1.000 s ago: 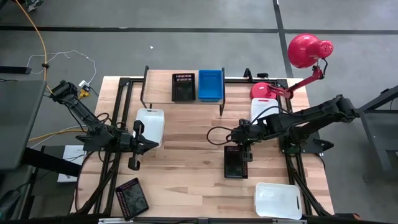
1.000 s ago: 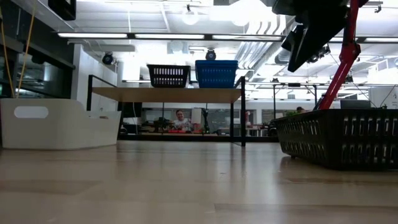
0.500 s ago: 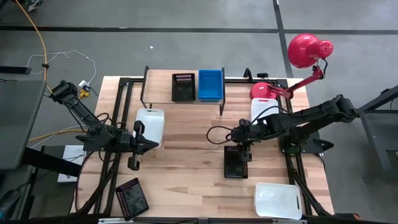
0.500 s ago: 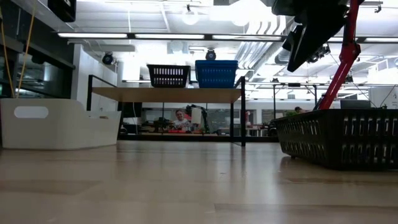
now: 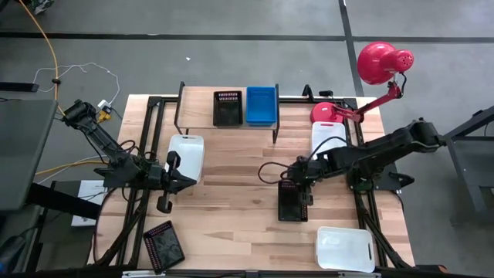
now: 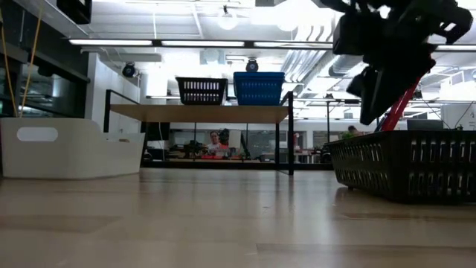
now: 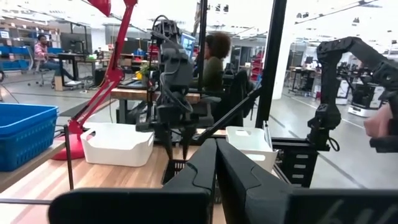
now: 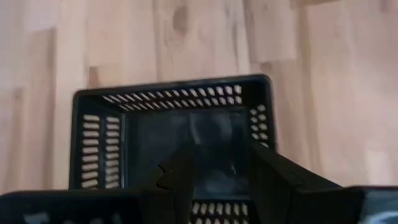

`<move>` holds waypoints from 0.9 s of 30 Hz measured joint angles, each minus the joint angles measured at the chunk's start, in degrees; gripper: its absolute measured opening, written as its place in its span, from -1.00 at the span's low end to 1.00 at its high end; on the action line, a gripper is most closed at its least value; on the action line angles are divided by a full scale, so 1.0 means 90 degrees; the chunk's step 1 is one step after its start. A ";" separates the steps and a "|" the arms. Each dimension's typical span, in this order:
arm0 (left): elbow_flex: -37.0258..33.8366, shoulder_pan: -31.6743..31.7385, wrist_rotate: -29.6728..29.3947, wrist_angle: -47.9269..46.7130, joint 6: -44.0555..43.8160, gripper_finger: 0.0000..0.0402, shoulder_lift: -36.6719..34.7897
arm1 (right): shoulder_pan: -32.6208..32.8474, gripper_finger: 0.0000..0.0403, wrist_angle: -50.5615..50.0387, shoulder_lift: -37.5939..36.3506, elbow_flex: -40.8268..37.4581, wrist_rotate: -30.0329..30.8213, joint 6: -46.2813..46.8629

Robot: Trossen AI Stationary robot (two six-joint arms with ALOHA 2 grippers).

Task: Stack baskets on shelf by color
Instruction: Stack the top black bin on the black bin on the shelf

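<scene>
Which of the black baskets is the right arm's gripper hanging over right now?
The black basket lying mid-table, right of centre. The other two sit apart: one on the shelf, one at the table's near left corner.

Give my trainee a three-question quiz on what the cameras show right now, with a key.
1. True or false: the shelf already holds a black basket and a blue basket.
2. Which gripper is over the black basket on the table? A) left gripper B) right gripper
3. Fill in: the left gripper's fingers are ____.

Key
1. True; the two stand side by side on the shelf top.
2. B; its open fingers hang above that basket, not gripping it.
3. Shut, holding nothing, beside a white basket.
</scene>
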 joint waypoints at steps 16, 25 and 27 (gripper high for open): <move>0.0000 0.0001 -0.0016 0.0000 0.0119 -1.00 0.0000 | -0.0024 -0.39 0.0621 -0.0002 -0.0453 0.0207 -0.0368; 0.0000 0.0001 -0.0017 -0.0002 0.0072 -1.00 0.0000 | -0.0044 -0.39 0.0608 0.0021 -0.0453 0.0517 -0.0702; 0.0000 0.0001 -0.0017 -0.0006 0.0068 -1.00 0.0000 | -0.0083 -0.39 0.0516 0.0117 -0.0453 0.0520 -0.0705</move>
